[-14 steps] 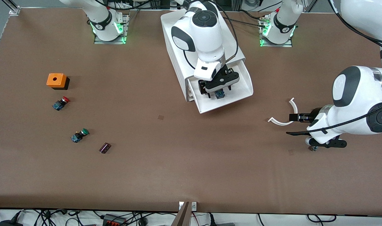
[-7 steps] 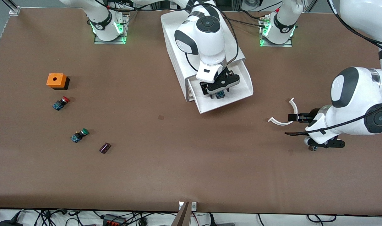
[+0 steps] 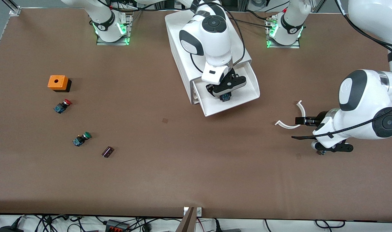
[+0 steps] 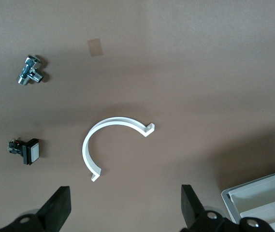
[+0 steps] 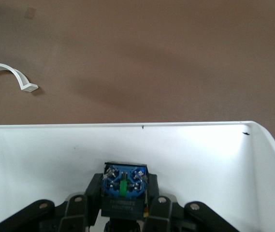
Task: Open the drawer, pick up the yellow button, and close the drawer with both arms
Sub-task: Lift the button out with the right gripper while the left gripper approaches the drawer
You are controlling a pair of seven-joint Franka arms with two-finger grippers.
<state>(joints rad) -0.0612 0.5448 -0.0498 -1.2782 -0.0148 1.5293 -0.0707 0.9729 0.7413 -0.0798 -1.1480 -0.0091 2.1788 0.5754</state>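
Note:
The cabinet stands at the table's back middle with its bottom drawer pulled open. My right gripper reaches down into the drawer and is shut on the button. In the right wrist view the button's blue-and-black body sits between the fingers inside the white drawer wall. Its cap is hidden. My left gripper hangs open and empty over the table toward the left arm's end. Its two fingertips stand wide apart in the left wrist view.
A white curved strip, a metal fitting and a small black-and-white switch lie under the left arm. Toward the right arm's end lie an orange box, a red-capped button, a green-capped button and a dark piece.
My right arm's wrist has come down slightly at the open drawer, and its fingers have just closed on the button. My left arm has hardly moved.

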